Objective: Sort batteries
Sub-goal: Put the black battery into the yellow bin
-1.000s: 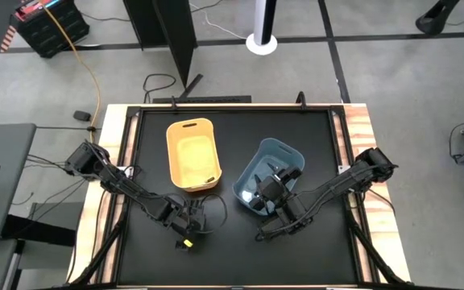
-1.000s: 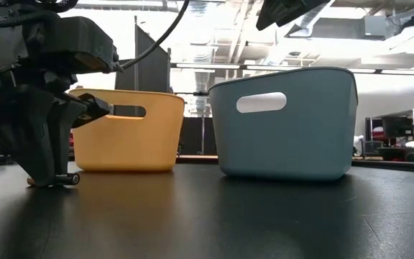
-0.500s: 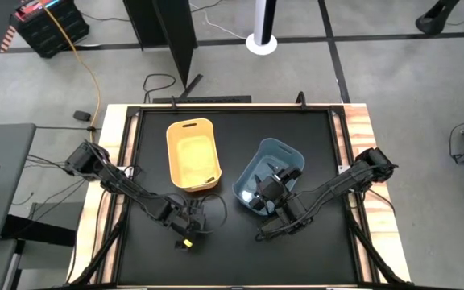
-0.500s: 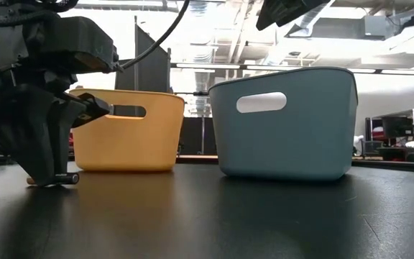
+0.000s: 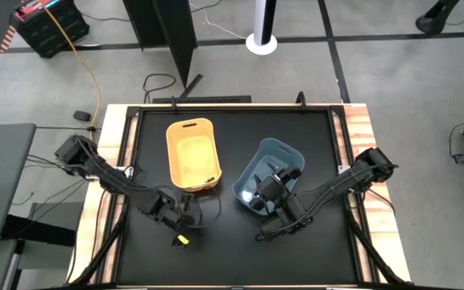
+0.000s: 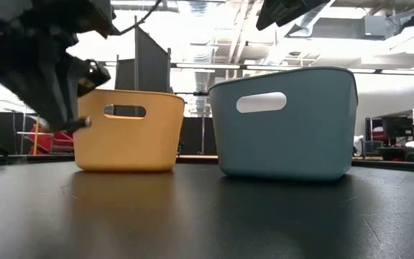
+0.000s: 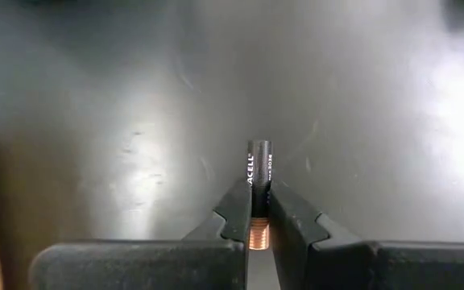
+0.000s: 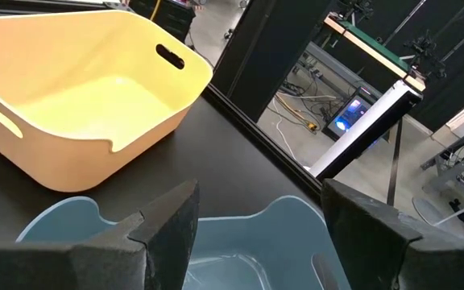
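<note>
The left gripper pinches a dark battery between its fingertips, raised above the black table beside the yellow bin. The right gripper hangs over the blue bin, jaws spread apart.

A grey concrete floor with dark tape lines surrounds the table. A black panel and a white column base stand behind it. Bright ceiling lights show above.

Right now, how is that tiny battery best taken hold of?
Across its slim round body, near one end, as the left claw does: its fingers pinch the battery from both sides, its length running straight out between them.
</note>
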`<state>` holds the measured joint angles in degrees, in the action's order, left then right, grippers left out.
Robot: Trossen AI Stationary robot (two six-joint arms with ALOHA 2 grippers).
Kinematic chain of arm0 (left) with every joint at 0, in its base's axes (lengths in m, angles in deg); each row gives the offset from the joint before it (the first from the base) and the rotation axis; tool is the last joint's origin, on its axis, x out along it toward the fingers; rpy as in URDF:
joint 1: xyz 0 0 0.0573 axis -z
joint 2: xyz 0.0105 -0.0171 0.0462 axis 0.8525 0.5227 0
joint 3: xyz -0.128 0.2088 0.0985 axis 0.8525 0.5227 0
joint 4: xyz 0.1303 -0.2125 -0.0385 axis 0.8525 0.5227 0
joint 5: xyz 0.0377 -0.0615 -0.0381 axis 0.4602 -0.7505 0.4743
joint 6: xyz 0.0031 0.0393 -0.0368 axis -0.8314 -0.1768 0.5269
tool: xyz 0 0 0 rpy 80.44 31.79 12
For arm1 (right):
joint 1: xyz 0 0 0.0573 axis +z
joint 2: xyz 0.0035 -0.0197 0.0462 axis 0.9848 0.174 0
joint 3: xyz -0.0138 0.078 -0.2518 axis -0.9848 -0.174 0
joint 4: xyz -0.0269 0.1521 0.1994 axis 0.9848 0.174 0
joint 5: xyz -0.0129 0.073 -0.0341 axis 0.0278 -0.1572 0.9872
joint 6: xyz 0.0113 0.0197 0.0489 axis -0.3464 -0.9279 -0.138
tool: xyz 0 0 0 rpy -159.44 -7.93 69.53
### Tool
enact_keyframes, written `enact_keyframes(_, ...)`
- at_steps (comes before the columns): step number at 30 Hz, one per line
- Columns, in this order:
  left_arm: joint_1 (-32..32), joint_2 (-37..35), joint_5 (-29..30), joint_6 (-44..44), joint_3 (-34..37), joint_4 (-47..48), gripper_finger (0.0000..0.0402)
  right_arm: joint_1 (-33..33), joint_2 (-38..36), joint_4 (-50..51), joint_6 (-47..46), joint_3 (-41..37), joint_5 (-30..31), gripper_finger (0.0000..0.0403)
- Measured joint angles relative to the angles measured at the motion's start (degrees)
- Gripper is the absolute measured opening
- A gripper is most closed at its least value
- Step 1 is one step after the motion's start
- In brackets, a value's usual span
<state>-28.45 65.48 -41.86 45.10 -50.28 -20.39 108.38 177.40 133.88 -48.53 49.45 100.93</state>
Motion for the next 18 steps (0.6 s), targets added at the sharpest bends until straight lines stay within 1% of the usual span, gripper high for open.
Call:
enact_keyframes(7, -0.8, -9.7, 6.5, -1.8, 0.0, 3.7, 0.0020, 0.0, 0.0, 0.0, 0.0, 0.0, 0.0, 0.0279)
enact_keyframes(10, -2.2, -14.5, 11.1, -3.3, 0.0, 5.1, 0.0020, 0.0, 0.0, 0.0, 0.0, 0.0, 0.0, 0.0279)
enact_keyframes(15, -6.4, -20.9, 17.1, -6.8, -0.1, 7.8, 0.0020, 0.0, 0.0, 0.0, 0.0, 0.0, 0.0, 0.0279)
enact_keyframes(18, -10.6, -23.3, 18.6, -9.1, -0.1, 9.1, 0.0020, 0.0, 0.0, 0.0, 0.0, 0.0, 0.0, 0.0279)
